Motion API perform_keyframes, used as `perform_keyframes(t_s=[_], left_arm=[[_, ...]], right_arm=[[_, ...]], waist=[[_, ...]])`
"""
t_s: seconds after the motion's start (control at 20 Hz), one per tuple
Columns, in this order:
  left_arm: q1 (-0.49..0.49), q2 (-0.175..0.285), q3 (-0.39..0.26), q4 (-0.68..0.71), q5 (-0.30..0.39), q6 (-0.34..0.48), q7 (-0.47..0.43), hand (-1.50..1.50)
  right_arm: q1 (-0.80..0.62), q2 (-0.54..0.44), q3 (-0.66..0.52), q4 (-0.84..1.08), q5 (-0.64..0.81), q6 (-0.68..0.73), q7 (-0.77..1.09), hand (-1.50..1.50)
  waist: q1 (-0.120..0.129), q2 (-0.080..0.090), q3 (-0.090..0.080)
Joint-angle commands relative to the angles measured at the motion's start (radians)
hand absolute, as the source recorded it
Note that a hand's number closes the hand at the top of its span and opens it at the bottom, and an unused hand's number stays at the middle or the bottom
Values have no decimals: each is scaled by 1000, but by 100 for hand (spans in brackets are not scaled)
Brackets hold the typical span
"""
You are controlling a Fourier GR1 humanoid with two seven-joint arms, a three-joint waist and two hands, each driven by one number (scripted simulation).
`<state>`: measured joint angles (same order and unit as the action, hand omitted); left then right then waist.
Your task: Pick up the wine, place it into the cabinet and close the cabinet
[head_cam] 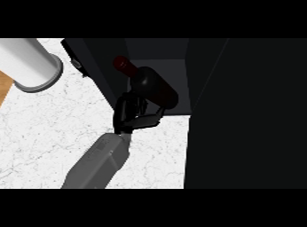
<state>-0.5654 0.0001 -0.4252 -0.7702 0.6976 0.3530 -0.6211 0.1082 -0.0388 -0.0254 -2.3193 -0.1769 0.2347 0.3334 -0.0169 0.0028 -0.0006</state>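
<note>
Wine (153, 84): hanging at the mouth of the cabinet (157, 65), raised off the worktop (51, 133), seeming partly inside the dark opening.
Left hand (124, 111): curling round the lower end of the bottle, wrapping it from below and hiding part of the base; coming in on a grey forearm from the lower edge.
Right hand: not showing anywhere.
Done: judging the pick-up finished, with the bottle lifted and brought up to the cabinet.
Remaining: setting the bottle down inside, letting go, drawing the hand clear, swinging the door shut.
Door (94, 66): apparently standing open at the left of the opening, going by a black panel with a small handle; being unable to tell what the large black mass at the right is.
Long axis: running diagonally across the view, upper left to lower right.
Pointing: red-capped neck (121, 63) aiming up-left, toward the door panel; base sitting down-right, at the hand.
Tilt: leaning well off upright, though hard judging how far from so steep a view.
Nearby: white cylinder (25, 62) standing at the upper left, well apart from the wine.
</note>
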Motion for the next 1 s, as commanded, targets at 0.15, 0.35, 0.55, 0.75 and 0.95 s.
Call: perform_keyframes(t_s=[0.15, 0.35, 0.55, 0.75, 0.95], left_arm=[[-110, 0, 1, 161, 116, -92, -47, 150], [-113, 0, -23, 166, 126, -87, -69, 150], [-214, 0, -22, 262, 185, -105, -48, 150], [-276, 0, 6, 333, 227, -145, -68, 150], [-311, 0, 5, 354, 261, -158, -60, 150]], right_arm=[[-13, 4, -18, 14, -13, -7, -6, -150], [51, -5, -51, 22, -55, 32, -56, -150], [14, 33, 71, -31, 47, -26, 18, -150], [-14, -29, -52, 28, -63, 23, -9, -150], [-46, -23, -25, 59, -44, 13, -5, -150]], waist=[[-2, 0, 0], [-3, 0, 0], [-8, 2, 0], [-12, 3, 0], [-14, 4, 0]])
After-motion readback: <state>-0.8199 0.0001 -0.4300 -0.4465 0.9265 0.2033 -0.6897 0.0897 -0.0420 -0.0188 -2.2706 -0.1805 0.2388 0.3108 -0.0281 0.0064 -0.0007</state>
